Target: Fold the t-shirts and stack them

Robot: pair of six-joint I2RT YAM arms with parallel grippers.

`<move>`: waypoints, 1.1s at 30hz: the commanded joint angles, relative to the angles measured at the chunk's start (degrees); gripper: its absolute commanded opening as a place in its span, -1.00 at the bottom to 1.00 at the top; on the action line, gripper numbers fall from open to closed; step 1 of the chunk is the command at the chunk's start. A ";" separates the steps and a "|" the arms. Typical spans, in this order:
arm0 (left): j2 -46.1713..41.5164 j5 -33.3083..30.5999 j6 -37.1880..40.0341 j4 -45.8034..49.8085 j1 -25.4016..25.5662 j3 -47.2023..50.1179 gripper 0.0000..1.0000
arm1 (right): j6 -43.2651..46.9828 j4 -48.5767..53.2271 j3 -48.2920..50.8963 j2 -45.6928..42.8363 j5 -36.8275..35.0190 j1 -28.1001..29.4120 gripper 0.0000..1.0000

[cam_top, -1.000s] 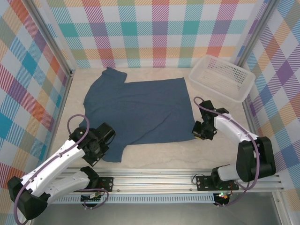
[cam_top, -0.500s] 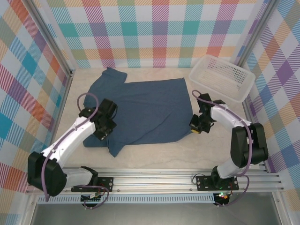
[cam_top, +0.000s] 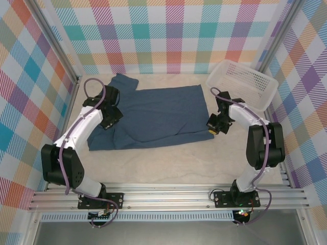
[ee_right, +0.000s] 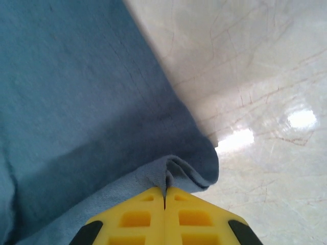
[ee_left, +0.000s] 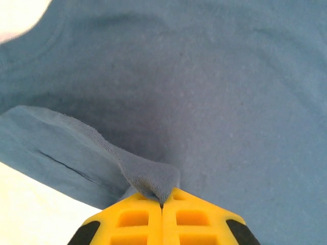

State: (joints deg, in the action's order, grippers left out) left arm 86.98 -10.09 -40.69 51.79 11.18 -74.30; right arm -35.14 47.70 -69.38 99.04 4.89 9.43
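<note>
Spread across the mid worktop [cam_top: 168, 163]: dark blue t-shirt [cam_top: 153, 115], near left part folded in over itself; pinched on a raised fabric peak at the left side by left gripper [ee_left: 162, 204], yellow pads clenched together on cloth; pinched at right hem corner by right gripper [ee_right: 164, 193], likewise clamped on fabric, corner bunched just above bare worktop; at far right corner, white mesh basket [cam_top: 261, 99], apart from t-shirt.

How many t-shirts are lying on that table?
1. A blue t-shirt lies spread on the table, left of the white basket; another could hide beneath it.
</note>
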 commanded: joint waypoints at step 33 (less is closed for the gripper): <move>12.37 -6.06 8.21 -2.19 -6.69 -11.68 -1.00 | 1.59 2.03 -15.03 12.16 -3.82 -1.08 -1.00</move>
State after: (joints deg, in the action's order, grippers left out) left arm 98.45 -14.70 -33.15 49.32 5.30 -84.31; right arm -34.65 48.36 -81.95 109.91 1.91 8.95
